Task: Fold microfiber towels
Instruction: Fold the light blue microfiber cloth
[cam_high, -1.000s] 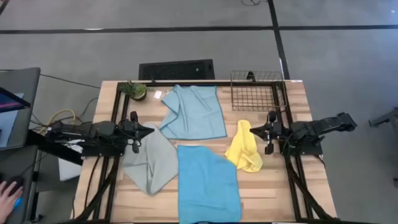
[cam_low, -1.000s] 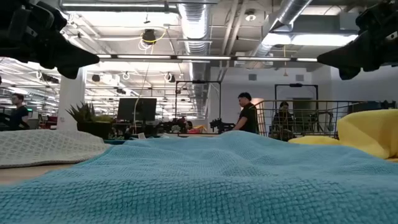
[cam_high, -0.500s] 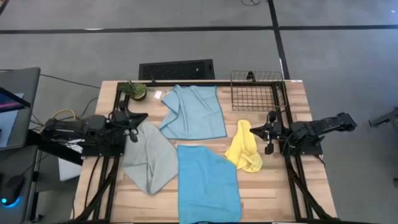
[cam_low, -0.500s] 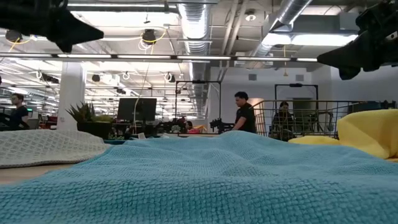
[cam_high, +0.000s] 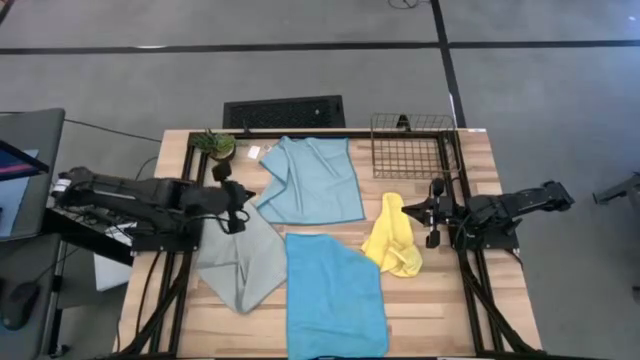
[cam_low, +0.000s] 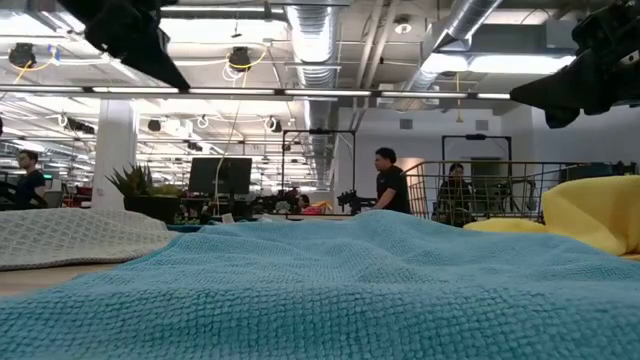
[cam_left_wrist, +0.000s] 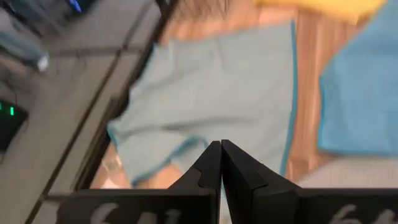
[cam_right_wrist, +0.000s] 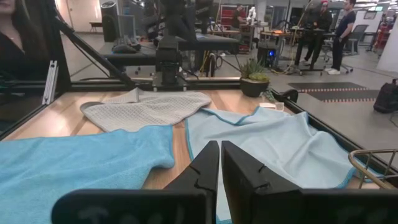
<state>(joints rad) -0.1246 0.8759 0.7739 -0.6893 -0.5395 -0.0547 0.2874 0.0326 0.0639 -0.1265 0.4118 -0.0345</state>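
Observation:
Four microfiber towels lie on the wooden table. The pale blue one (cam_high: 312, 180) is spread at the far middle. The cyan-blue one (cam_high: 335, 295) lies flat at the near middle. The grey-green one (cam_high: 243, 260) lies rumpled at the left. The yellow one (cam_high: 393, 237) lies bunched at the right. My left gripper (cam_high: 238, 208) hangs shut above the grey-green towel's far edge. In the left wrist view it (cam_left_wrist: 221, 149) points down toward the pale blue towel (cam_left_wrist: 217, 99). My right gripper (cam_high: 432, 215) waits slightly open beside the yellow towel, clear of it.
A wire mesh basket (cam_high: 410, 145) stands at the far right of the table. A small potted plant (cam_high: 215, 145) stands at the far left corner. Dark frame rails (cam_high: 180, 270) run along both sides. People stand in the room beyond the table.
My left arm has lifted from its rest pose. Its gripper has risen and tipped from level to slanting downward, and stays over the grey-green towel's far edge. The towels have not moved.

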